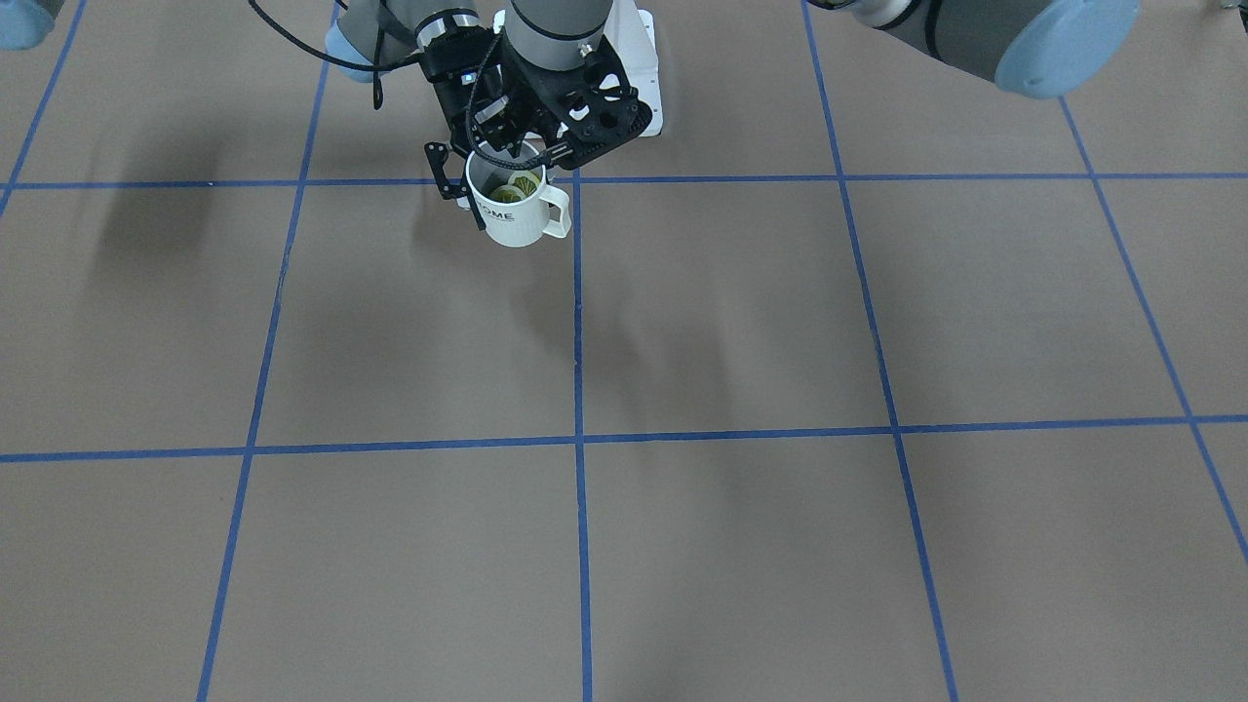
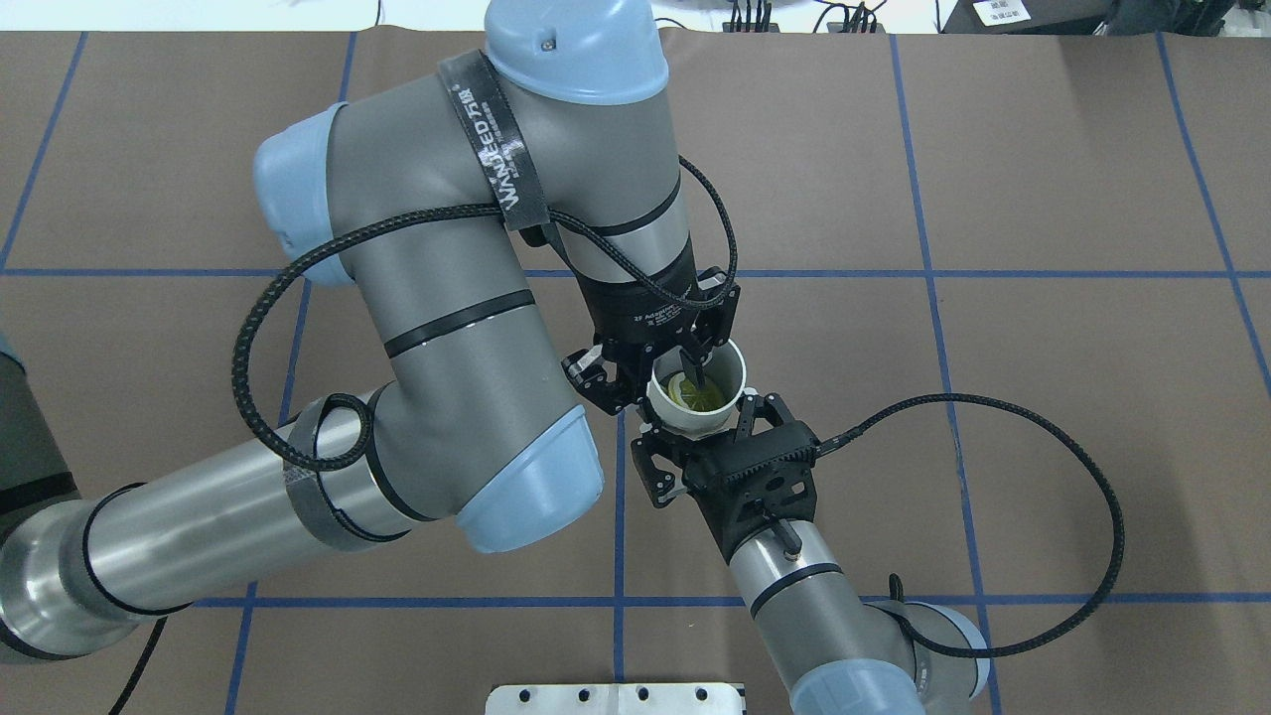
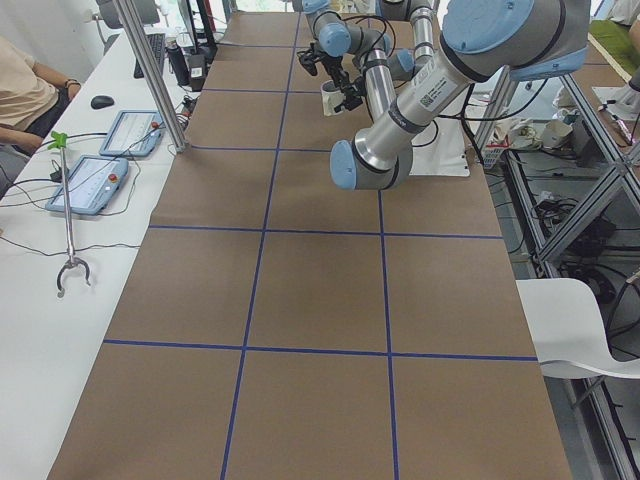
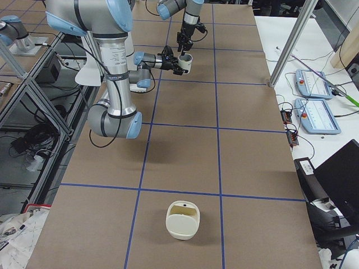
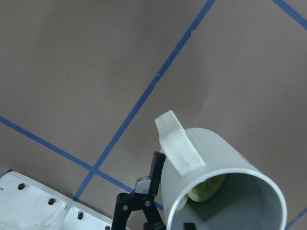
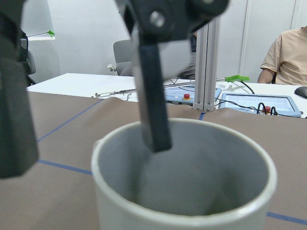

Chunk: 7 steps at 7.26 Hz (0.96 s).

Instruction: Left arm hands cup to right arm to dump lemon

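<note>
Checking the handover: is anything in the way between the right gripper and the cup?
Nothing visible. The right gripper straddles the cup with a finger on either side; the left gripper is releasing the rim from the opposite side, one finger inside.

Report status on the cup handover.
Left hand releasing cup rim, one finger inside. Right hand straddling cup body, contact unclear. Lemon in cup, cup off table. No obstruction seen.

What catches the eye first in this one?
Both arms meet at a white cup held off the table: the left gripper releases its rim, one finger inside, while the right gripper flanks its body. Inside lie lemon slices. A cream container sits near the table's right end.
</note>
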Available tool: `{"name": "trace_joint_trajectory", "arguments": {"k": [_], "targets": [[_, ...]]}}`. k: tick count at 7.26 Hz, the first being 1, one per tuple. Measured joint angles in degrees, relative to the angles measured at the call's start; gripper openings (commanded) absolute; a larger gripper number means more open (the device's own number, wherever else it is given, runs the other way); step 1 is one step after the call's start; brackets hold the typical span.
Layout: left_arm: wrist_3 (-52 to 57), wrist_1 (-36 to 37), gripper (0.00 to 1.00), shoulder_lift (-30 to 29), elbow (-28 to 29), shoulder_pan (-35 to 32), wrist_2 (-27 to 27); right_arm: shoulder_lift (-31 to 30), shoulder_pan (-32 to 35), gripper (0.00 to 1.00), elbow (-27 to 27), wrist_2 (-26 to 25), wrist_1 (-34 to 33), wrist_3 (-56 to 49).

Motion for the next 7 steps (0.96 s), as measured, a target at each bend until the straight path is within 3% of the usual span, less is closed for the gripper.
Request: {"name": "trace_joint_trajectory", "arguments": {"k": [4,7], "targets": [[0.06,0.17,1.0,0.42,-3.87,-2.37,0.39,-3.07,3.39,0.25,0.22,-0.13,1.04,0.06],[0.6,-0.01,1.0,2.56,-3.59,-2.69,1.49,-17.78,13.24,0.25,0.5,9.14,13.56,0.51]]}}
